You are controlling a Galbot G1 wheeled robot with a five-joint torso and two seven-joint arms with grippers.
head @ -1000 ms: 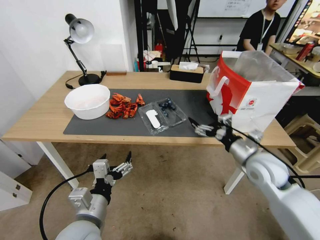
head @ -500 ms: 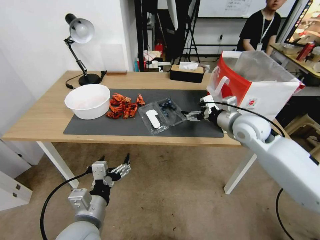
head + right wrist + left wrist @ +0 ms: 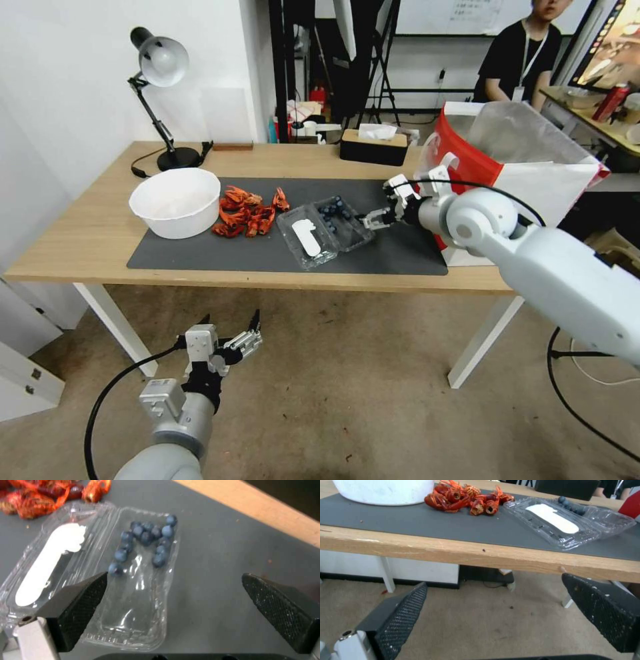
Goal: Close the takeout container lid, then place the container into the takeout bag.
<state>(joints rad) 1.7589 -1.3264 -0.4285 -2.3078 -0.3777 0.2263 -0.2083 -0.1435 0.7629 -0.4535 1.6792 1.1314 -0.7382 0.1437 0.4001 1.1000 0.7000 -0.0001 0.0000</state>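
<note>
The takeout container (image 3: 343,222) lies open on the dark mat, blueberries in its clear box (image 3: 143,580). The lid (image 3: 307,239) lies flat beside it, its white label (image 3: 50,562) facing up. My right gripper (image 3: 373,217) hangs open just right of the box; in the right wrist view (image 3: 174,576) one finger is over the box and the other over bare mat. The red-and-white takeout bag (image 3: 513,133) stands open at the table's right end, behind my right arm. Below the table's front edge, my left gripper (image 3: 230,317) is open and holds nothing (image 3: 494,581).
A white bowl (image 3: 175,202) and a heap of red crayfish (image 3: 248,212) sit on the mat (image 3: 200,250) left of the container. A black tissue box (image 3: 373,147) and a desk lamp (image 3: 160,67) stand at the back of the wooden table.
My right arm has swung left and forward from the table's front edge, over the mat, to the container's right side. The left arm has stayed nearly still.
</note>
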